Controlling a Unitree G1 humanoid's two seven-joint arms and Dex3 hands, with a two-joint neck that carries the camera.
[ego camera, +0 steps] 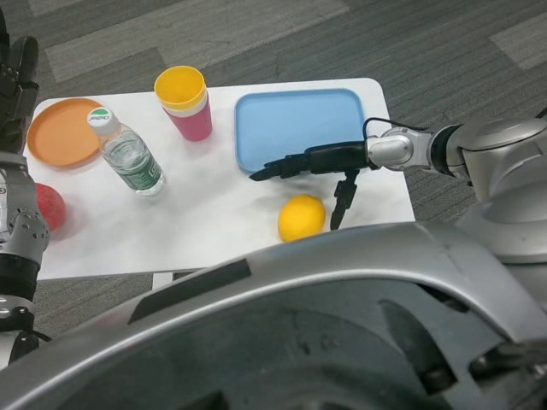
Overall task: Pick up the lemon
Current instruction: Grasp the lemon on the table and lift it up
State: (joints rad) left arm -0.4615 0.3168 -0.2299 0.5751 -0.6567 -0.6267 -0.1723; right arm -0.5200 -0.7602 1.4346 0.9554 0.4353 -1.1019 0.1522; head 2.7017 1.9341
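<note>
Nearest the camera, the lemon [301,217] sat at the front edge of the white table [214,222], its lower side partly cut off by the robot's own body. Its long axis ran roughly left to right with a slight tilt; which end was the stem end could not be made out. Just right of the lemon, one finger of the right hand [320,166] hung straight down, close beside the fruit, though whether it touched was hard to tell. Above and behind the lemon, the rest of that hand stretched out leftward, fingers close together and holding nothing, their tips over the near rim of the blue tray [295,128].

Far left of the lemon, a red ball [49,207] lay at the table's edge, partly hidden by the left arm. The left hand [15,77] showed only in part at the frame's edge, too cropped to say how its fingers lay. Left of the lemon and farther back stood a clear water bottle [128,154], tilted in the view. Behind it lay an orange plate [64,132], and beside the tray a pink cup with a yellow cup nested in it [184,101].
</note>
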